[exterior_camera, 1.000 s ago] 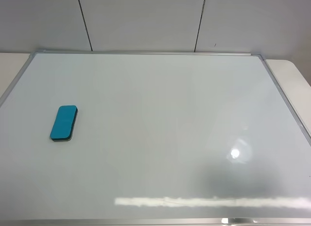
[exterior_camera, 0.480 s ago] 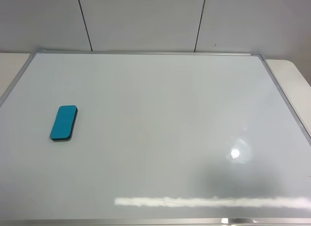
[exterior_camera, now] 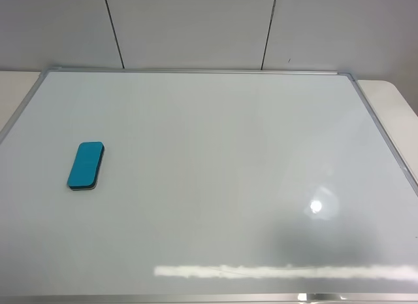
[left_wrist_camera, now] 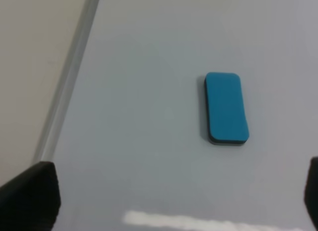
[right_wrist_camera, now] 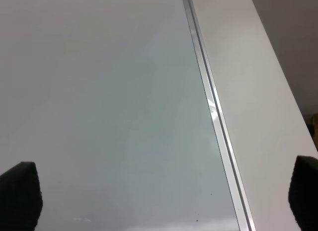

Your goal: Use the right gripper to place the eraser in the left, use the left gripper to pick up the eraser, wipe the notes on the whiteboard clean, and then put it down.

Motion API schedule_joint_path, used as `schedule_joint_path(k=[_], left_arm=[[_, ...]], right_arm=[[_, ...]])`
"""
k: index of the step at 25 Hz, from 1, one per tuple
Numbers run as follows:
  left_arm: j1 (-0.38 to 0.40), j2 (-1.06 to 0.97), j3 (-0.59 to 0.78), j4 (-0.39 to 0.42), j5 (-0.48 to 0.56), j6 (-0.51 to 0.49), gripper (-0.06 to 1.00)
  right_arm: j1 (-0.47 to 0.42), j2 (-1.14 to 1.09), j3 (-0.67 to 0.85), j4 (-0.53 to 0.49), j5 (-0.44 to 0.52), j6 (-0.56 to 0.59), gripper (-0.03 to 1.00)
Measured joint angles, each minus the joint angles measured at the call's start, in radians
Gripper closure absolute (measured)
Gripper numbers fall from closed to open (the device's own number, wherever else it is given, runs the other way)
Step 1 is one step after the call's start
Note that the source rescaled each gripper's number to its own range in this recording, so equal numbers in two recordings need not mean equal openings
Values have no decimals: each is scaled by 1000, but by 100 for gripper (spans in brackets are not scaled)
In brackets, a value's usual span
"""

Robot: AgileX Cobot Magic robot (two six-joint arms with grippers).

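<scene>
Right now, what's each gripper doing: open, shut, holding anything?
Left gripper: open, empty, above the whiteboard short of the eraser.
Right gripper: open, empty, over the board's framed edge.

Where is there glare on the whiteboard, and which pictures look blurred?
Exterior high view: whiteboard shows a round glint and a bright streak near its front edge; eraser is sharp. Left wrist view: soft focus, with a streak. Right wrist view: fingertips blurred.

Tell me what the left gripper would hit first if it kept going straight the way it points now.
Probably the bare whiteboard. The left gripper is open and empty, and the eraser lies ahead between its fingertips, slightly off center. Depth is unclear, so it might reach the eraser instead.
</scene>
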Motion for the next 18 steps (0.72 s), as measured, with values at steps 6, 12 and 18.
schedule_joint_path(k=[6, 12, 18], left_arm=[[-52, 0, 0, 1, 0, -1, -6], [-64, 0, 0, 1, 0, -1, -6], [-64, 0, 0, 2, 0, -4, -6]], right_arm=[[0, 0, 0, 0, 0, 0, -3], [0, 0, 0, 0, 0, 0, -3], [0, 0, 0, 0, 0, 0, -3]])
